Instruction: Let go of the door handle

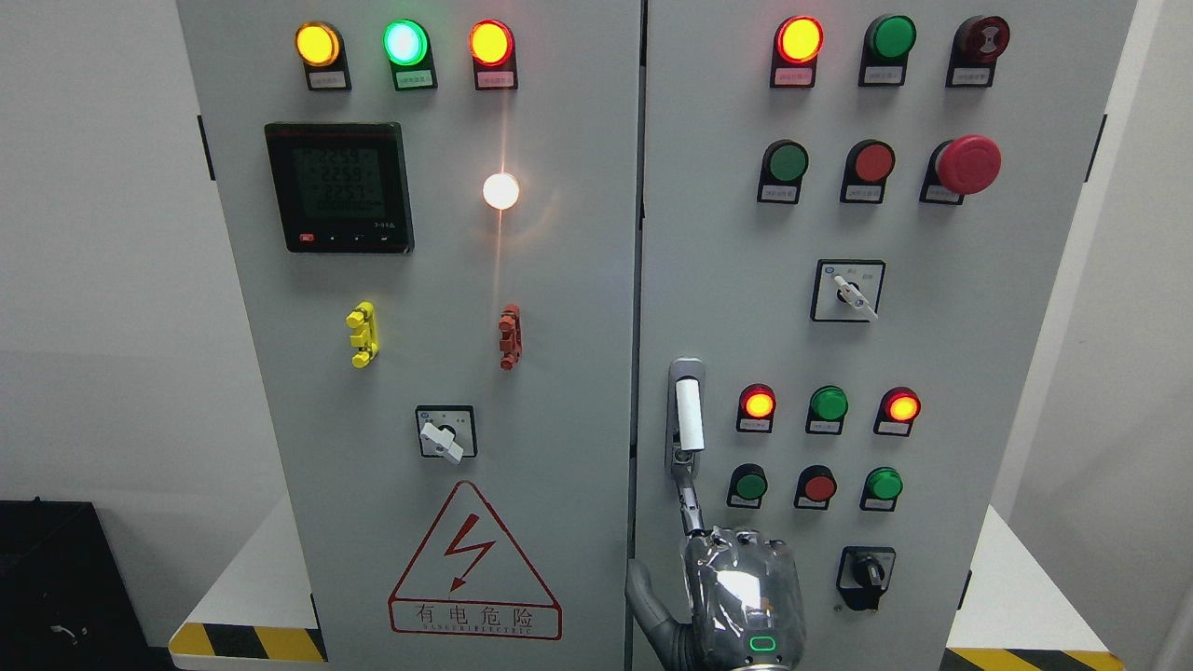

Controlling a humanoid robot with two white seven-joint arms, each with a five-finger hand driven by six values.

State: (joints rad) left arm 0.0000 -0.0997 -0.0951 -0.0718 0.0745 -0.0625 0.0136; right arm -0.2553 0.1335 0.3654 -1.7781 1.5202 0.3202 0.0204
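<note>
The door handle (687,415) is a white lever in a grey metal housing on the left edge of the right cabinet door (932,326). My right hand (741,592) rises from the bottom edge just below it, its silver back facing me. One finger (688,499) points straight up and its tip meets the handle's lower end. The other fingers are folded down out of sight and the thumb (645,601) hangs out to the left. Nothing wraps around the lever. My left arm does not show.
Around the handle sit lit indicator lamps (758,404), push buttons (819,486) and a black rotary switch (866,570). The left door (419,373) carries a meter (338,186), a white selector (445,434) and a red warning triangle (473,567). A red emergency button (967,164) sits high right.
</note>
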